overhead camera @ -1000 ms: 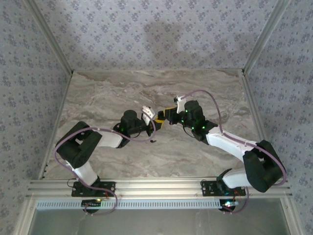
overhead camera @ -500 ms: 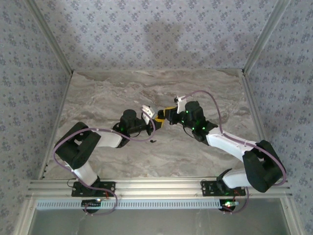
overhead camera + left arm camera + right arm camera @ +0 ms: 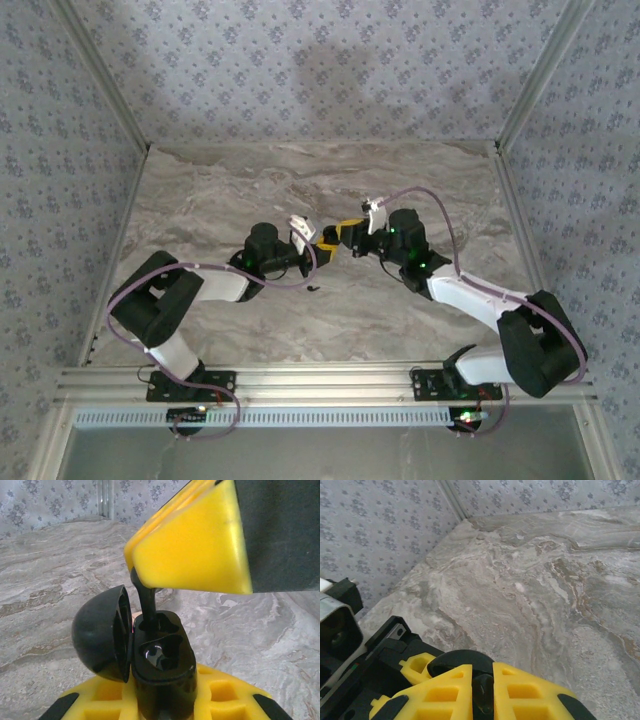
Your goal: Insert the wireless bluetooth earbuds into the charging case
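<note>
Our left gripper (image 3: 162, 706) pinches the charging case (image 3: 165, 672) from both sides. The lid (image 3: 97, 632) stands open at the left of the case. Just above the case, one earbud (image 3: 146, 600) points its stem down into the case's far pocket. Above the case, the right gripper (image 3: 482, 692) is pressed together on this earbud.

No readable text, label, brand, number or sign appears anywhere.
</note>
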Robot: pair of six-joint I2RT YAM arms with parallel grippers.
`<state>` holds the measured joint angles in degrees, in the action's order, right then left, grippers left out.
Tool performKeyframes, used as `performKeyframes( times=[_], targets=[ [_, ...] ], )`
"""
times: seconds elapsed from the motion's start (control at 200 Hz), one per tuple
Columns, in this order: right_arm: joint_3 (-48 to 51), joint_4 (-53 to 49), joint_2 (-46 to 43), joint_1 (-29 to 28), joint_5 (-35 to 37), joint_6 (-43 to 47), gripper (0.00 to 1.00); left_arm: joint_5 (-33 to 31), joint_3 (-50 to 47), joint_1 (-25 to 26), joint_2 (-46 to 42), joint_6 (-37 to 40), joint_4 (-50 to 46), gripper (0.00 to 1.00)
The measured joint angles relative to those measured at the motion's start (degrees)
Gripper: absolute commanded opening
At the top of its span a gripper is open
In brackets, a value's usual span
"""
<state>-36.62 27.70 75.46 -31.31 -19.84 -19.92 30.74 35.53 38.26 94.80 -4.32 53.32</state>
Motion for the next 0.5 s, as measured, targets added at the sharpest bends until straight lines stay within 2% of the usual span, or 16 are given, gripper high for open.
performKeyframes(
  times=[0.5],
  targets=[
    [1.88, 4.2, -1.73, 3.72, -11.32, 1.49, 0.17, 4.57, 0.0, 0.0, -1.62, -1.38, 0.92, 0.13]
  ],
)
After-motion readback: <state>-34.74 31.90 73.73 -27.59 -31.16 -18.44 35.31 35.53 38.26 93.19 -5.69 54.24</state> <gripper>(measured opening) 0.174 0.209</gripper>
